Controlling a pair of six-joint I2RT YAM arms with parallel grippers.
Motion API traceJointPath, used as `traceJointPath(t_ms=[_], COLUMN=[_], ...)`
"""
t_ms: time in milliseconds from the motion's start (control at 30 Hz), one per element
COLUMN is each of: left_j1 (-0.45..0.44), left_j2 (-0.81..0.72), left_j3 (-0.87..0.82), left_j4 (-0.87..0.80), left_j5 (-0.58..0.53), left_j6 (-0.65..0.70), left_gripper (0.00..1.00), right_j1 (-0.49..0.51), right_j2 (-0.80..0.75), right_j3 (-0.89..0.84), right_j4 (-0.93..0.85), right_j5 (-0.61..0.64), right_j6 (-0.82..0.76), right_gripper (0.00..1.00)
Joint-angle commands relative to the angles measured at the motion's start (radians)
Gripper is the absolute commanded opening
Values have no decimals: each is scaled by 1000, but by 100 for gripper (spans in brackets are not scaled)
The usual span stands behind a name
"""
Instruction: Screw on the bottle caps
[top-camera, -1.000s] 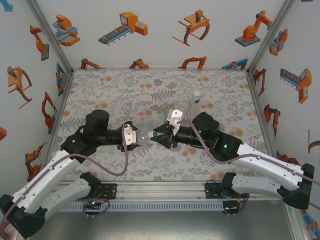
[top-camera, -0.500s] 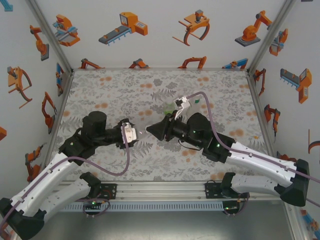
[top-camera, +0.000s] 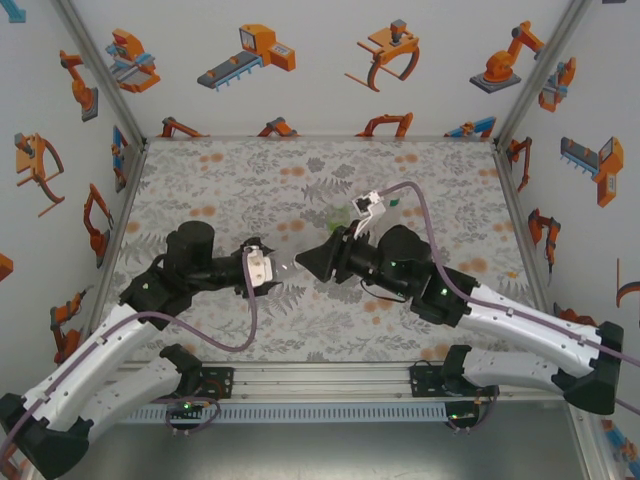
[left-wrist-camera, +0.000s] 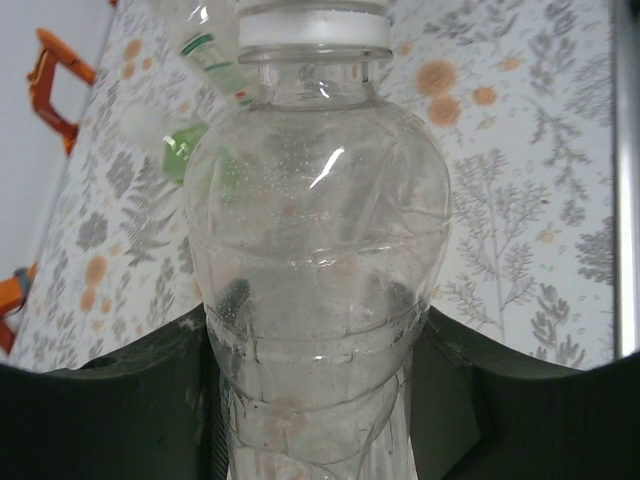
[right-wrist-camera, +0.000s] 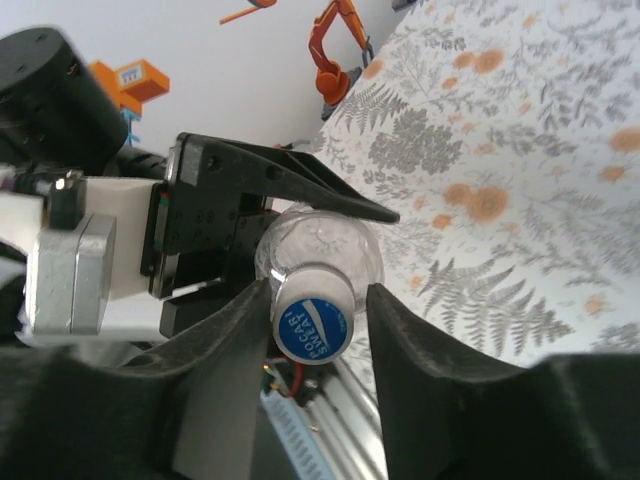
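Left wrist, left end effector clamped around clear bottle

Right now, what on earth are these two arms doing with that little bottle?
The left arm's fingers grip a clear bottle by its body, holding it out between the two arms. The right arm's fingers sit on either side of its cap, which is already on the neck; whether they are squeezing it is hard to tell. A green-tinted bottle waits on the table beyond.

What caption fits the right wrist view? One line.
The right hand brackets the blue-topped cap of a clear bottle held by the left hand.
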Motion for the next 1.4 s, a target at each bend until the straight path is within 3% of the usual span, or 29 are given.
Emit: traceJointPath(t_ms=[0, 167, 367, 533, 700, 1033, 1367], left_j1=[-6, -5, -6, -14, -35, -49, -59], left_j2=[13, 11, -28, -5, 23, 52, 56], left_j3=[33, 37, -22, -29, -12, 24, 22], left_j4=[-12, 10, 270, 488, 551, 554, 557], left_j5=[179, 252, 330, 458, 501, 509, 509], left_j6=[36, 14, -171, -332, -376, -378, -376], left_gripper=[0, 0, 0, 0, 0, 0, 0], right_j1=[1, 2, 2, 2, 2, 2, 2], right_j2=[-72, -143, -161, -135, -120, -89, -72], right_j3=[68, -5, -93, -57, -58, -36, -15], right_j4=[-52, 79, 370, 384, 456, 523, 531], right_j5=[-79, -217, -509, -622, -675, -725, -774], right_j6=[-292, -516, -708, -819, -858, -865, -861], right_gripper=[46, 47, 50, 54, 54, 40, 40])
